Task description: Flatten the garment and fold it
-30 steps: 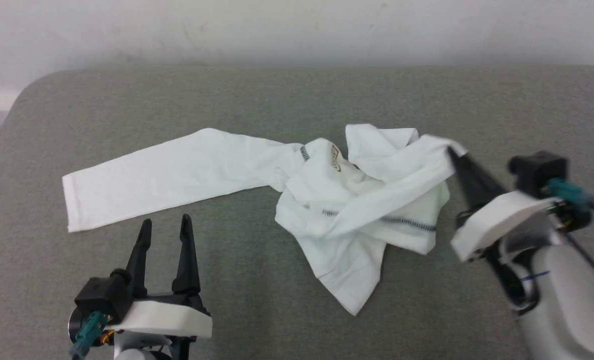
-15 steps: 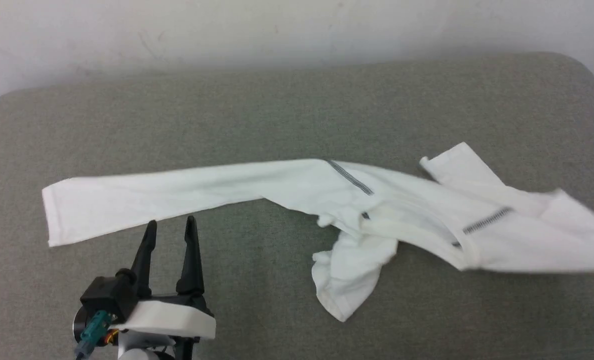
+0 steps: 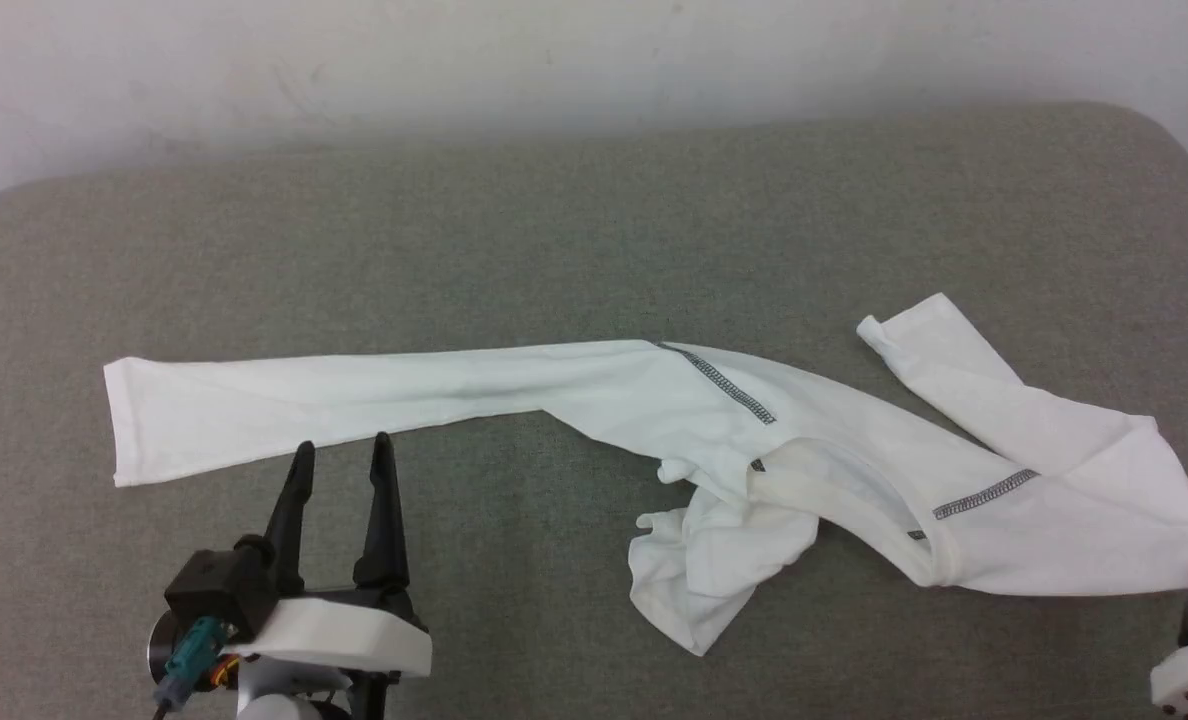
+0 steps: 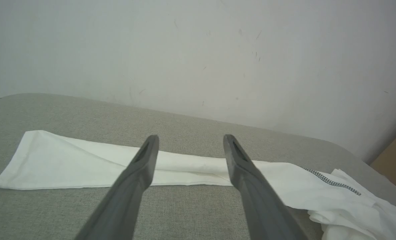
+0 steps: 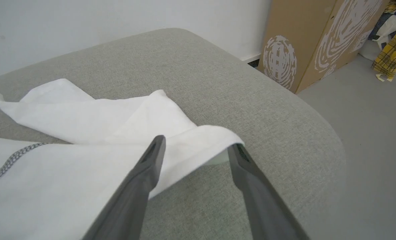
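The garment [image 3: 834, 425] lies strung out across the middle of the grey padded table [image 3: 594, 220], not yet flat. One sleeve [image 3: 334, 400] runs long and smooth toward the robot's left. The body is crumpled toward the right, with the ribbed collar [image 3: 844, 495] facing the robot and a bunched flap [image 3: 704, 565] hanging nearest it. Two dark grey stitched seams [image 3: 719, 380] cross the shoulders. The other sleeve [image 3: 954, 375] is doubled back and angles away toward the far side, its cuff uppermost. The left gripper [image 3: 342, 447] hovers at the near left, just short of the long sleeve's edge, its two dark fingers spread apart and holding nothing. From its wrist the sleeve [image 4: 84, 163] lies flat beyond the parted tips [image 4: 191, 138]. The right gripper [image 5: 197, 142] sits at the shirt's right end, fingers likewise spread. A corner of the white cloth [image 5: 68, 166] rests between and under the tips without being pinched. Behind the table stands a plain white wall [image 3: 554, 60]. Off the table's right corner are cardboard boxes [image 5: 284, 50] printed with white whorls, a grey floor [image 5: 368, 116] and some yellow checked fabric [image 5: 393, 50].
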Controlling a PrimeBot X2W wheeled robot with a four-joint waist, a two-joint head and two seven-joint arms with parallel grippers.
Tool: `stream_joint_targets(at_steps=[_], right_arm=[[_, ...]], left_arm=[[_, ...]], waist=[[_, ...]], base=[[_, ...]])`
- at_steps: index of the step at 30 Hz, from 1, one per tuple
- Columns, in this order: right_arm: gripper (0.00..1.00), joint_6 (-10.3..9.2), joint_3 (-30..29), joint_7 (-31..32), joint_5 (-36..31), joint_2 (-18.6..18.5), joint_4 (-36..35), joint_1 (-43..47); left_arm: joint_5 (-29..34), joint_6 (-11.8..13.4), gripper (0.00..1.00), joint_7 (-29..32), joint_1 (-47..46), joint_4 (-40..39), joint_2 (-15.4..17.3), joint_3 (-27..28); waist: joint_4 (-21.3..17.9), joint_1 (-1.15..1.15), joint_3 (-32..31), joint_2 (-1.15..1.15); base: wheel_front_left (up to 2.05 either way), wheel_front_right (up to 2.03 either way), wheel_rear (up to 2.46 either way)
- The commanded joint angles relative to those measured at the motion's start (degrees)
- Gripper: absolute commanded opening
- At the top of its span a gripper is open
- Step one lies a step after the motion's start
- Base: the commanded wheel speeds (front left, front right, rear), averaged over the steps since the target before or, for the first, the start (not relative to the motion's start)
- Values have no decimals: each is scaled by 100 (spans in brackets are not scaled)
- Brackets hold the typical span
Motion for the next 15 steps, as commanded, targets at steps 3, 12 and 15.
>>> stream_joint_targets(at_steps=[3, 12, 15], right_arm=[[100, -12, -109, -239, -115, -4, -277, 133], [100, -12, 211, -346, -288, 168, -1648, 675], [100, -12, 833, -349, -207, 184, -2101, 868]], left_arm=[[55, -11, 100, -27, 15, 57, -1, 9], [129, -2, 100, -27, 151, 228, -1, -6], [167, -39, 100, -27, 103, 306, -1, -35]], waist=[[-21, 0, -116, -1], [-230, 0, -350, -1], [-307, 0, -386, -1]], base=[[0, 0, 0], [0, 0, 0], [0, 0, 0]])
